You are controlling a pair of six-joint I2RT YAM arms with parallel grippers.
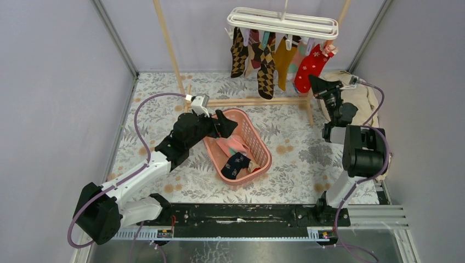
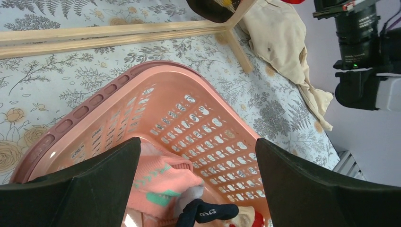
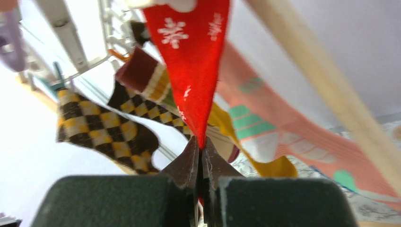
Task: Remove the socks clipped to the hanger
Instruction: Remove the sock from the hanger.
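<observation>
The white hanger (image 1: pixel 282 22) hangs at the back with several socks clipped under it: argyle (image 1: pixel 266 66), mustard (image 1: pixel 284 60), pink-teal (image 1: pixel 298 57) and a red sock with white marks (image 1: pixel 310 67). My right gripper (image 1: pixel 316 83) is shut on the lower tip of the red sock (image 3: pixel 196 71), which hangs from the frame's right end. In the right wrist view the argyle sock (image 3: pixel 101 130) and pink-teal sock (image 3: pixel 265 127) hang behind it. My left gripper (image 1: pixel 226 125) stands open over the pink basket (image 2: pixel 113 87), above a pink sock (image 2: pixel 161 182) and a navy sock (image 2: pixel 208 211).
The wooden rack (image 1: pixel 257 101) crosses the floral table behind the basket, its posts rising beside the hanger. A beige cloth (image 1: pixel 362 96) lies at the back right, by the right arm. Grey walls close in both sides.
</observation>
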